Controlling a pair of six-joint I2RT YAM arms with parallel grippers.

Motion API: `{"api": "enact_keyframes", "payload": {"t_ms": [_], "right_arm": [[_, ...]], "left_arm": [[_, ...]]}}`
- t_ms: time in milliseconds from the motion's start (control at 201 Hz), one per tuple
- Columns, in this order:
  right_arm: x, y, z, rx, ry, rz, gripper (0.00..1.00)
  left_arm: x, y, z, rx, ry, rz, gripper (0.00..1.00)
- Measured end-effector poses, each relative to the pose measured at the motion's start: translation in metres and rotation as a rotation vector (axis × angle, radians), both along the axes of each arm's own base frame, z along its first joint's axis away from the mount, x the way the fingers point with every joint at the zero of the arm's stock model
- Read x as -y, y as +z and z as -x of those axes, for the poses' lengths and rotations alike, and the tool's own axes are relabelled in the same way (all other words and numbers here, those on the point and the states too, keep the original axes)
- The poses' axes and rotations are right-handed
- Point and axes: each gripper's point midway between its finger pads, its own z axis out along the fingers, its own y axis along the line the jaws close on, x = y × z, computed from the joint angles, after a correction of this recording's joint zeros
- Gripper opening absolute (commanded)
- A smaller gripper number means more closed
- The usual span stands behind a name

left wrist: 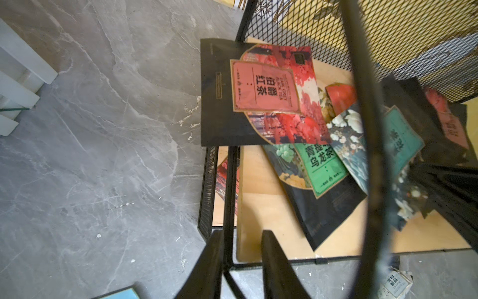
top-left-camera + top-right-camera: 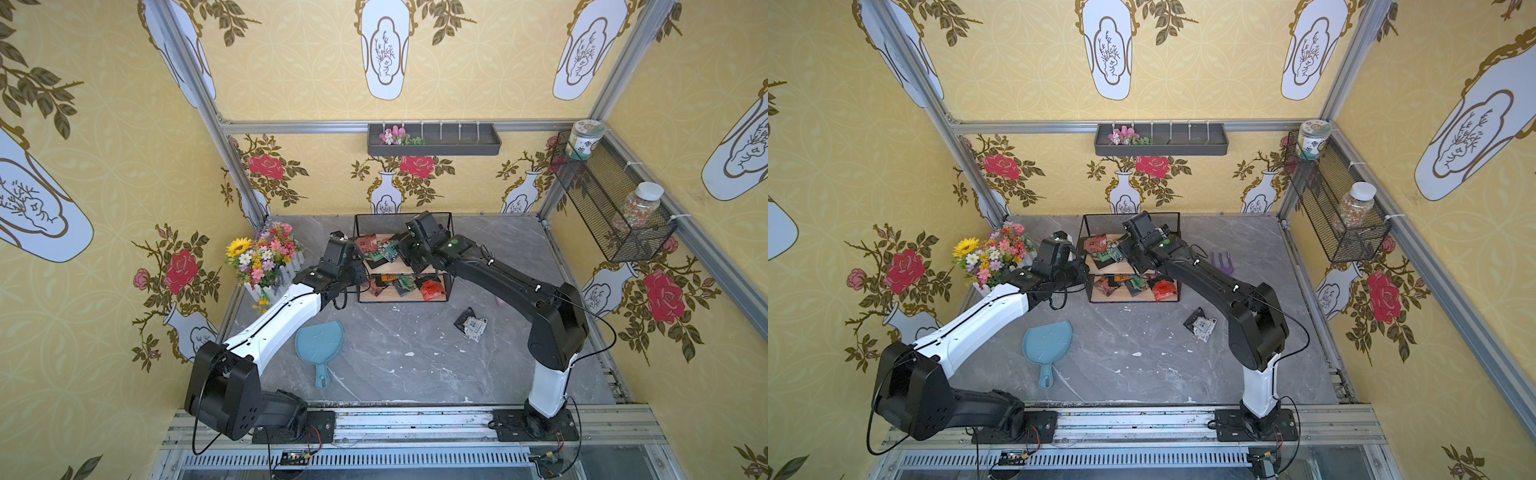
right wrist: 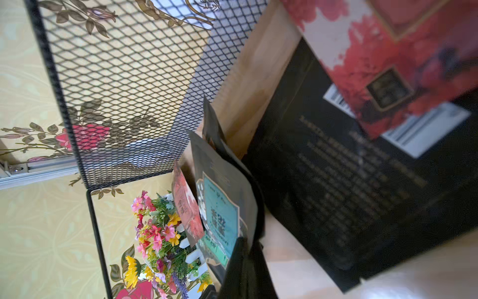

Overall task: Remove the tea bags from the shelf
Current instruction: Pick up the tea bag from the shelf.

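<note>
The shelf (image 2: 448, 286), a two-tier black wire rack with wooden boards, stands at the table's back middle. Several tea bags lie on its upper board, among them a red one (image 1: 258, 95) and a green one (image 1: 320, 165); more sit on the lower board (image 2: 430, 289). My left gripper (image 1: 241, 233) is at the rack's front left corner, its fingers closed around the corner post and board edge. Over the upper board my right gripper (image 3: 244, 242) is shut on the edge of a teal-labelled tea bag (image 3: 219, 207). One tea bag lies on the table.
A box of artificial flowers (image 2: 264, 257) stands left of the rack. A blue leaf-shaped dish (image 2: 320, 340) lies front left. A purple fork-like thing (image 2: 1221, 262) lies right of the rack. A grey tray (image 2: 434, 139) and a mesh basket (image 2: 611, 208) with jars hang on the walls.
</note>
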Motion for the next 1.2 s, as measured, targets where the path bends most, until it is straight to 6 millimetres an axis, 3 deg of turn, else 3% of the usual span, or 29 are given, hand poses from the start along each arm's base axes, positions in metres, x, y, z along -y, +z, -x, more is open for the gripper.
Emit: {"api": "enact_keyframes", "payload": {"t_ms": [836,1046,1205], "right_arm": [[0.016,0.028,0.015,0.005,-0.016,0.017,0.0],[0.023,0.012,0.021,-0.049,-0.013,0.037,0.03],[0.028,-0.003,0.028,-0.094,-0.015,0.062,0.13]], "left_arm": [[0.0,0.0,-0.001,0.0,0.0,0.0,0.3],[0.001,0.001,-0.001,0.001,0.0,0.0,0.3],[0.001,0.001,-0.001,0.001,0.0,0.001,0.3]]}}
